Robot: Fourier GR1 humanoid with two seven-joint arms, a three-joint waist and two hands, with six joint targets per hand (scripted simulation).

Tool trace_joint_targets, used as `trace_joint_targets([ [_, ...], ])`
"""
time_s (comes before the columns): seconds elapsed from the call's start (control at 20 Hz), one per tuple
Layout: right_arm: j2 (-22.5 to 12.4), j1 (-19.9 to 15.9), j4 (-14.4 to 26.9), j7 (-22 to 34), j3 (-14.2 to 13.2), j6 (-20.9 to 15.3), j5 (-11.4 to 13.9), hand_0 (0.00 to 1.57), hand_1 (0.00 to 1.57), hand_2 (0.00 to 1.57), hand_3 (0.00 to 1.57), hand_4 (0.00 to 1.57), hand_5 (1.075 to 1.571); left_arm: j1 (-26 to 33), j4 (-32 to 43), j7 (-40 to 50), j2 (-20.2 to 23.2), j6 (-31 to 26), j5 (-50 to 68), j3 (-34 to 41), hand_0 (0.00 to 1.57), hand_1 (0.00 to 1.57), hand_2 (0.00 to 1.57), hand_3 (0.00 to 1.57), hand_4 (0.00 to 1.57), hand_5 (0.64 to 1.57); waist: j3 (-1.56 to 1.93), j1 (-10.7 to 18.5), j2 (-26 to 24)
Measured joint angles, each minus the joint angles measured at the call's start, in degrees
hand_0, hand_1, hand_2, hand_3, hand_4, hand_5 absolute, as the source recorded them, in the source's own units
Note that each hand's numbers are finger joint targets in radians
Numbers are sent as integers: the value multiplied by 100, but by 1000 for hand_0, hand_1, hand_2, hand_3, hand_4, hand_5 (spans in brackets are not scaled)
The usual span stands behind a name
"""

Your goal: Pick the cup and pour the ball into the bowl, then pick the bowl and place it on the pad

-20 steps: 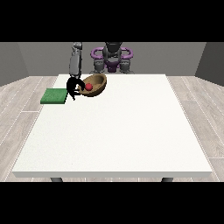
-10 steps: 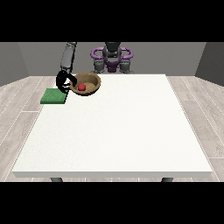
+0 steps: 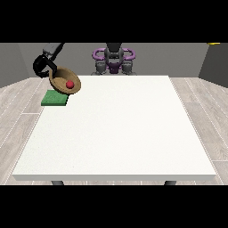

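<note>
Red ball [image 3: 70, 84] already lay in the bowl [image 3: 65, 80] — pouring done. My hand [image 3: 43, 67] at the view's left clasped the bowl's rim, tilted above the green pad [image 3: 54, 98] — setting down remained.

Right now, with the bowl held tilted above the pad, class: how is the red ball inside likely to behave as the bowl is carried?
The red ball is round, so it would probably roll. The bowl, held by the hand at the view's left, tips its opening toward the camera, so the ball likely settles against the low side. More tilt might spill it toward the green pad.
</note>
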Motion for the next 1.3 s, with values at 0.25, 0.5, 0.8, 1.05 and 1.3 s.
trace_joint_targets([
  [0.25,-468,-39,78,5,-341,406,-188,1571,1571,1571,532,1099,1564,95,140,-237,136,-81,89,95,0,0,0,0,1203,1546,6,-31,198],
  [0.5,-766,-268,191,-21,-579,597,-279,1571,1571,1571,461,1109,1567,53,237,-523,229,-141,138,103,0,0,0,0,1212,1555,7,38,517],
  [0.8,-826,-412,618,-386,-949,524,-434,1571,1571,1571,450,1052,1569,-25,96,-650,284,-219,247,69,0,0,0,0,1206,1555,-28,271,883],
  [1.05,-749,-473,747,-653,-1131,446,-539,1571,1571,1571,552,1023,1571,-72,26,-709,288,-230,292,37,0,0,0,0,1203,1557,-88,339,1038],
  [1.3,-718,-471,893,-597,-1333,478,-738,1571,1571,1571,1011,527,1568,-62,120,-708,417,-274,333,79,0,0,0,0,1190,1562,-74,296,1017],
])
